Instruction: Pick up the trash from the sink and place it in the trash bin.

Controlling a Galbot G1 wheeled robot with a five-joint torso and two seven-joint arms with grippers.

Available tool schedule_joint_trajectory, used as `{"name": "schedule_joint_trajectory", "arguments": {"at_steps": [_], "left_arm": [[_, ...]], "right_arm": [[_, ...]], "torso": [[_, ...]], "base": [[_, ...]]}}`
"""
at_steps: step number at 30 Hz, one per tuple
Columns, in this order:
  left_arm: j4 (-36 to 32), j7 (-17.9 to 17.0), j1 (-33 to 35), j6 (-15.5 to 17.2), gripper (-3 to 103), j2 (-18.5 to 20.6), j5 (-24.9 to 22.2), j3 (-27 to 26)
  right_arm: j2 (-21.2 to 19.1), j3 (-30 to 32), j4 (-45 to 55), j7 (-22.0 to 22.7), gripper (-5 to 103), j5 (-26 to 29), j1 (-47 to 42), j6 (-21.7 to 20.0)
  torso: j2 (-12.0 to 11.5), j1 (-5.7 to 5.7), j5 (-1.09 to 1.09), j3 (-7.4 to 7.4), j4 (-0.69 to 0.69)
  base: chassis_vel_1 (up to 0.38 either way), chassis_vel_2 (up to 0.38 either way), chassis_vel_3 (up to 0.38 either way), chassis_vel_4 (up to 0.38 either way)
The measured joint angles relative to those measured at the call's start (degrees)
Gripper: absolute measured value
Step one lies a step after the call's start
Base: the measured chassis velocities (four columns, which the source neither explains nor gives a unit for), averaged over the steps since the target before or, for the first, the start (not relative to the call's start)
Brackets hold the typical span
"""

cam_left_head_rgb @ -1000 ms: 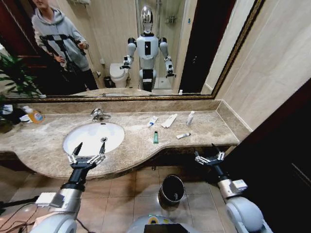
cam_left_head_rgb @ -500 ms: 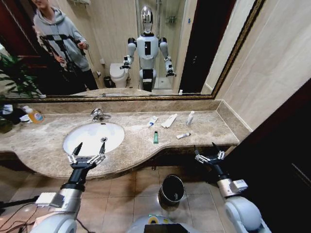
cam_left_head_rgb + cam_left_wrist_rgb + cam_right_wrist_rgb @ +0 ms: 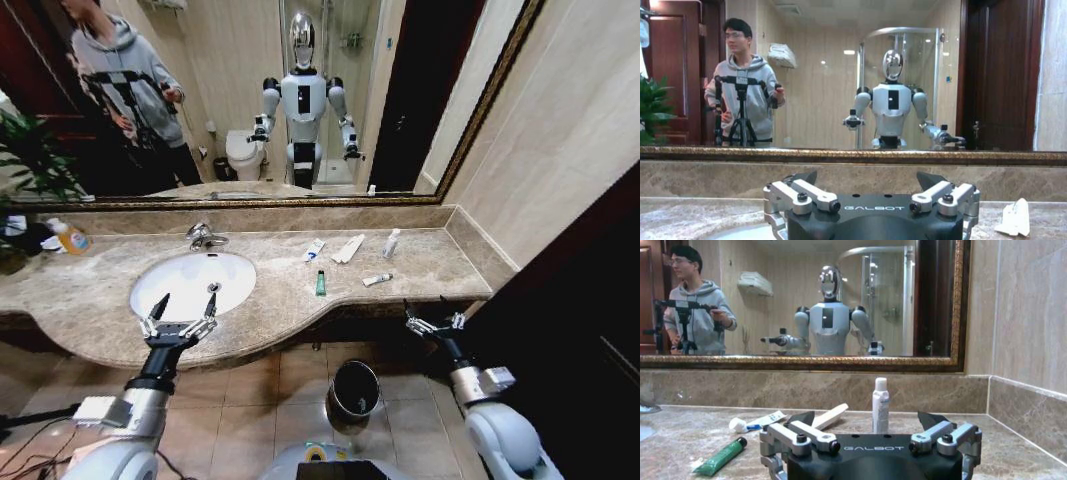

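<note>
"GALBOT" in pale letters on the black body of left pincer (image 3: 867, 192); same on right pincer (image 3: 868, 432).

This was a bathroom, likely in a hotel or a home: a beige marble counter (image 3: 420, 262) held a white oval sink (image 3: 190, 282) with a chrome faucet (image 3: 203, 236), and small toiletry tubes (image 3: 320, 282) lay near the counter's front edge. A wide gilt-framed mirror (image 3: 400, 100) (reflecting a toilet (image 3: 243, 152) and a glass shower stall) ran along the counter's back edge, above a tiled floor (image 3: 290, 385).
</note>
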Motion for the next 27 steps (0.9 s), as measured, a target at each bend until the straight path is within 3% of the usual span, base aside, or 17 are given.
{"name": "schedule_joint_trajectory", "arguments": {"at_steps": [14,21,27], "left_arm": [[0.0,0.0,0.0,0.0,100,0.0,0.0,0.0],[0.0,0.0,0.0,0.0,100,0.0,0.0,0.0],[0.0,0.0,0.0,0.0,100,0.0,0.0,0.0]], "right_arm": [[-1.7,-1.6,-1.3,-0.2,100,0.0,3.5,-2.8],[-3.6,-4.7,-7.3,-0.7,100,2.0,15.0,-7.2],[-5.6,-5.9,-12.6,-1.2,100,4.0,20.7,-7.9]], "torso": [[0.0,0.0,0.01,0.0,-0.01],[0.0,0.0,0.01,0.0,0.01],[0.0,0.0,0.01,0.0,0.0]], "base": [[0.0,0.0,0.0,0.0],[0.0,0.0,0.0,0.0],[0.0,0.0,0.0,0.0]]}}
